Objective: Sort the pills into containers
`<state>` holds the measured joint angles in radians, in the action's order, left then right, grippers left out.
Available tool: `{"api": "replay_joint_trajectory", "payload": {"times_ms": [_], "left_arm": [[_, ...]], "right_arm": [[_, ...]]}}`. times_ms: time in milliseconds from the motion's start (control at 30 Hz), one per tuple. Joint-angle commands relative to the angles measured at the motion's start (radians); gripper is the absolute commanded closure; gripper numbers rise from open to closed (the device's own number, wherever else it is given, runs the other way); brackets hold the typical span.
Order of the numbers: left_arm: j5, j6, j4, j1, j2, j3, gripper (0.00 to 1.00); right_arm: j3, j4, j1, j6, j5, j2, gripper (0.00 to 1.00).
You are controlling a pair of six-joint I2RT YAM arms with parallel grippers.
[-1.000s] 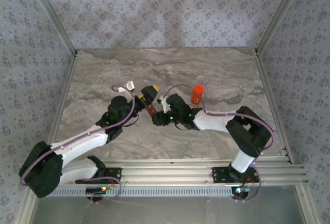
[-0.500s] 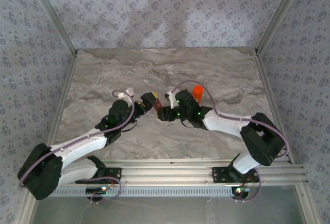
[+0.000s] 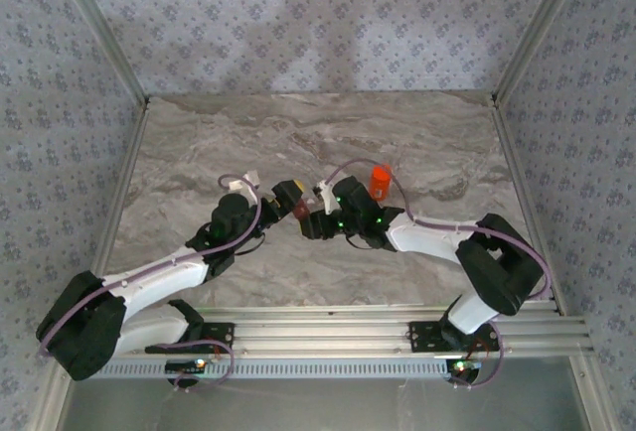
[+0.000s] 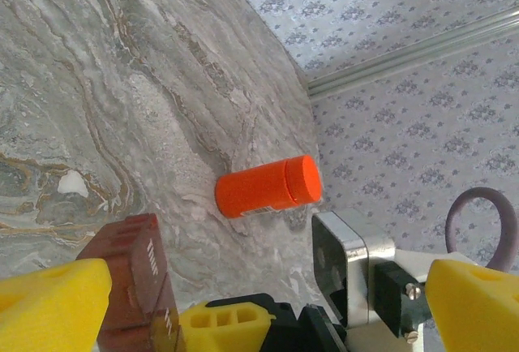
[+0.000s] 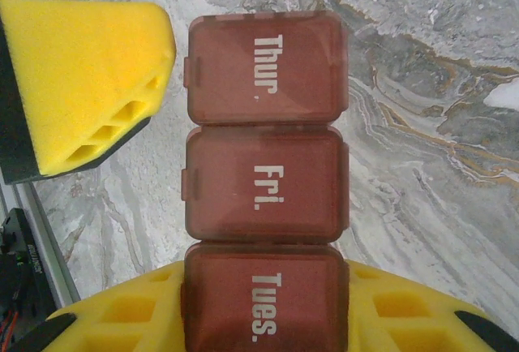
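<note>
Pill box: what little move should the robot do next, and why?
Probably the left gripper should close gently on the free "Thur." end of the pill box. It is open, one yellow finger beside that end, while the right gripper is shut on the "Tues." end. The lids in view are shut, so a second hold may steady it for opening.

Both arms stretch over the marbled surface (image 3: 199,143) and meet near its middle, left gripper (image 3: 287,196) and right gripper (image 3: 314,218) tip to tip with a small dark red strip (image 3: 301,210) between them, an orange bottle (image 3: 379,181) upright just behind the right arm.
</note>
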<state>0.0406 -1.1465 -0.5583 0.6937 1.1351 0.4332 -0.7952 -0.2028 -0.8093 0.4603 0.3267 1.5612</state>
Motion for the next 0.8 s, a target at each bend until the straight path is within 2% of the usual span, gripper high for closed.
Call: {"api": "replay_joint_trajectory", "payload": {"times_ms": [0,767], "left_arm": [[0.021,-0.004,-0.041,0.004,-0.009,-0.004,0.01],[-0.052,-0.017,0.003,0.035,-0.05,-0.037,0.01]], "right_arm": [[-0.034,0.0,-0.011,0.006,0.014,0.004,0.83],[-0.064,0.016,-0.013,0.012,-0.008,0.008,0.83]]}}
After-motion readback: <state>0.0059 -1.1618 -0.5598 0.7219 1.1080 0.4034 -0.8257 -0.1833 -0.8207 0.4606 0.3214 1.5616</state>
